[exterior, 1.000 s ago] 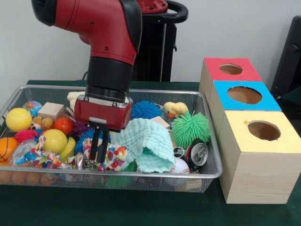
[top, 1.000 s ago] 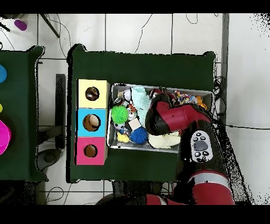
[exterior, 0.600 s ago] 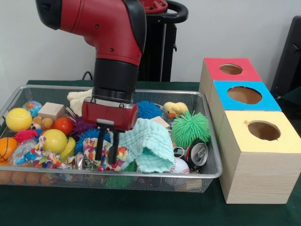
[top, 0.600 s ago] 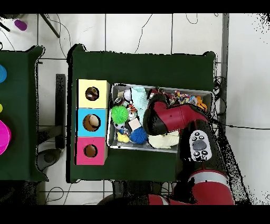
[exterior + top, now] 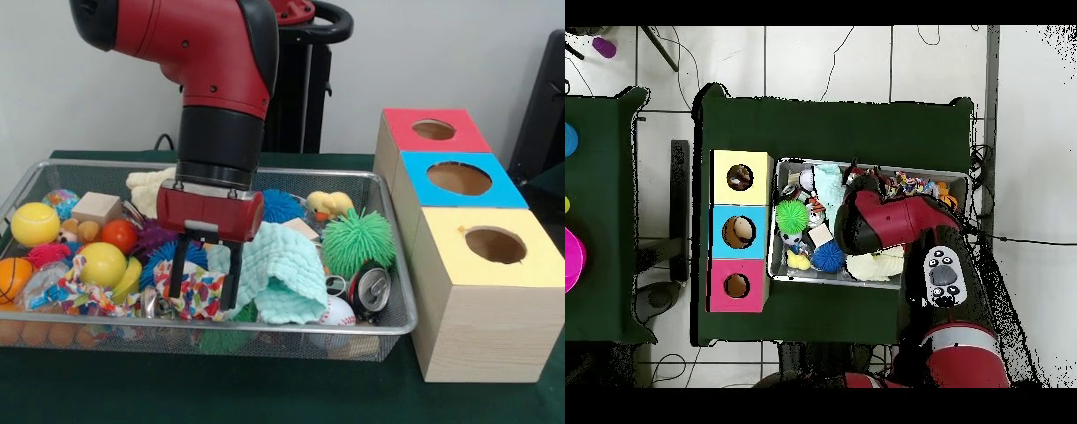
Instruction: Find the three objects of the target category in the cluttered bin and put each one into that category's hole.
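My gripper (image 5: 204,296) hangs open inside the wire bin (image 5: 88,164). Its two black fingers (image 5: 177,269) stand wide apart on either side of a multicoloured patterned cloth (image 5: 201,284), low among the clutter. A mint green cloth (image 5: 281,269) lies just right of the gripper. Three boxes with round holes stand to the right: red (image 5: 434,130), blue (image 5: 459,178) and yellow (image 5: 494,245). In the overhead view the red arm (image 5: 885,225) covers the gripper; the bin (image 5: 825,162) lies beside the yellow (image 5: 740,177), blue (image 5: 738,232) and red (image 5: 736,286) boxes.
Around the gripper lie a green spiky ball (image 5: 357,240), a blue spiky ball (image 5: 281,206), a drink can (image 5: 369,287), a baseball (image 5: 334,311), a rubber duck (image 5: 328,205), yellow balls (image 5: 101,263), a wooden block (image 5: 95,208) and a small basketball (image 5: 11,276).
The fingers have spread from nearly together to wide apart. The arm has shifted slightly right over the patterned cloth.
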